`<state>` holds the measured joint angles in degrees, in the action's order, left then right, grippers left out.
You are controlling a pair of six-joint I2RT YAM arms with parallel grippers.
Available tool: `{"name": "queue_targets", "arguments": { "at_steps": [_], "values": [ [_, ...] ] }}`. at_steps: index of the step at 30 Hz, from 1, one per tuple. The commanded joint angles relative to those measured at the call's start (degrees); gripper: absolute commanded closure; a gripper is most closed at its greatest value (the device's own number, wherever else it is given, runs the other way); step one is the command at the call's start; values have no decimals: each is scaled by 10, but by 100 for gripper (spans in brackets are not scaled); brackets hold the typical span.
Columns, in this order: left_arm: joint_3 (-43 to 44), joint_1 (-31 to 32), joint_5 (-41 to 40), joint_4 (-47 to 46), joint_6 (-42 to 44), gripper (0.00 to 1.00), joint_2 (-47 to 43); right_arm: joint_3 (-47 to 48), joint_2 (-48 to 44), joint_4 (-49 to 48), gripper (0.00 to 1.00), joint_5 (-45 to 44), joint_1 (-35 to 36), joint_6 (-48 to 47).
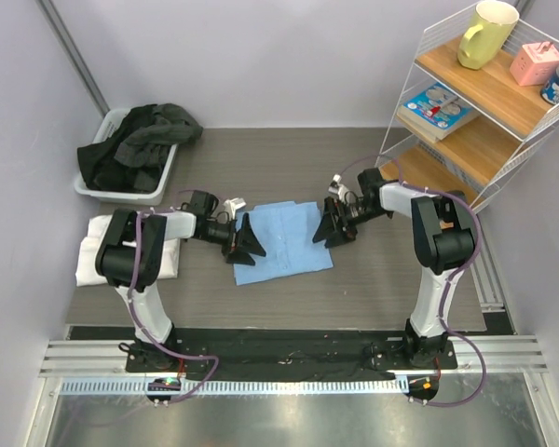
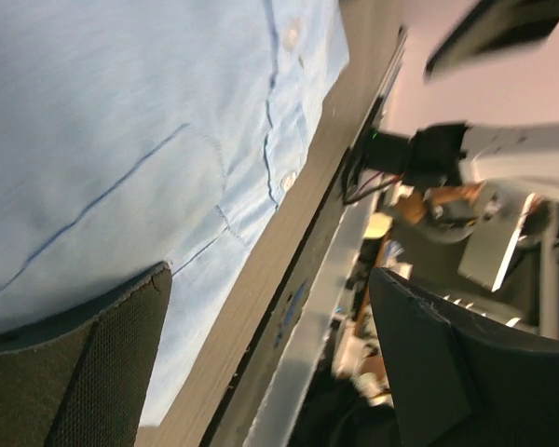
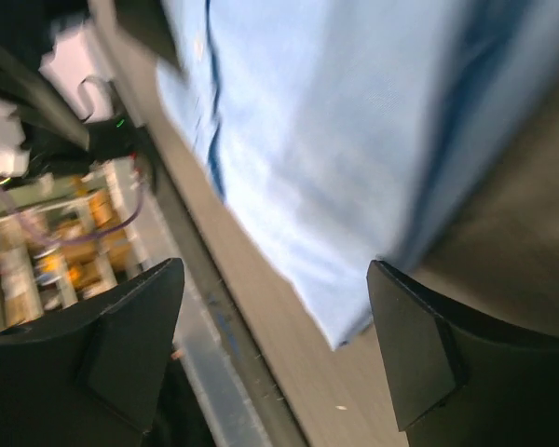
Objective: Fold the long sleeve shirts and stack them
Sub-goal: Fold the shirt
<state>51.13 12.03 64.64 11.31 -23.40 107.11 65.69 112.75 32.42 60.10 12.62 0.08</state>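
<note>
We are holding both hands low at the blue shirt (image 1: pixel 281 244), which is lying folded into a rough rectangle in the middle of the desk (image 1: pixel 261 168). Our left hand (image 1: pixel 248 238) is sitting at the shirt's left edge and our right hand (image 1: pixel 330 227) at its right edge. Both are standing wide open and gripping nothing. In the left wrist view the two dark fingers (image 2: pixel 93 372) are spreading far apart, with the shirt's edge, bare desk and a metal rail showing between them. In the right wrist view the fingers (image 3: pixel 112 354) are gaping just as wide over a corner of the shirt. We cannot tell whether either hand is touching the cloth. The left wrist view is also showing small buttons (image 2: pixel 288 178) running along the shirt's edge.

The white shirt (image 1: pixel 95 250) is lying folded well to the left of the blue shirt, partly under our left arm. Beyond the blue shirt and to its left, a white bin (image 1: pixel 121 193) is holding dark clothes (image 1: pixel 140 140). To the blue shirt's right, a wire shelf (image 1: pixel 489 88) is carrying a yellow mug (image 1: pixel 486 33).
</note>
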Motion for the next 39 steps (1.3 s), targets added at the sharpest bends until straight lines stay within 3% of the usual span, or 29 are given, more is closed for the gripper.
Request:
{"name": "queue_targets", "arguments": {
  "at_steps": [1,4,8,11,16,20,23,24,27,29,34,36,39],
  "values": [
    [33,51,-13,155,169,13,-67,109,-40,62,18,-110,-8,-57],
    [77,45,-22,169,165,13,-88,178,-39,42,33,-139,10,-36],
    [126,38,-61,74,98,11,-82,233,15,12,51,-147,53,-3],
    [153,34,-89,57,80,12,-39,249,68,3,56,-157,63,-3],
    [156,5,-158,54,64,15,54,295,135,2,62,-249,61,-25],
    [124,-1,-179,59,61,18,91,338,175,5,63,-286,62,-41],
    [107,37,-174,86,81,23,103,397,214,21,63,-309,77,-58],
    [93,77,-172,99,93,23,100,412,222,26,63,-314,82,-64],
    [62,149,-141,115,133,24,60,455,241,43,63,-314,110,-97],
    [44,153,-116,103,141,21,1,458,234,52,63,-311,134,-135],
    [5,59,-123,74,107,0,-164,423,166,59,57,-262,156,-186],
    [19,20,-169,114,100,0,-219,412,133,56,50,-252,156,-193],
    [62,-3,-186,201,140,0,-232,379,57,38,40,-258,156,-193]
  ]
}}
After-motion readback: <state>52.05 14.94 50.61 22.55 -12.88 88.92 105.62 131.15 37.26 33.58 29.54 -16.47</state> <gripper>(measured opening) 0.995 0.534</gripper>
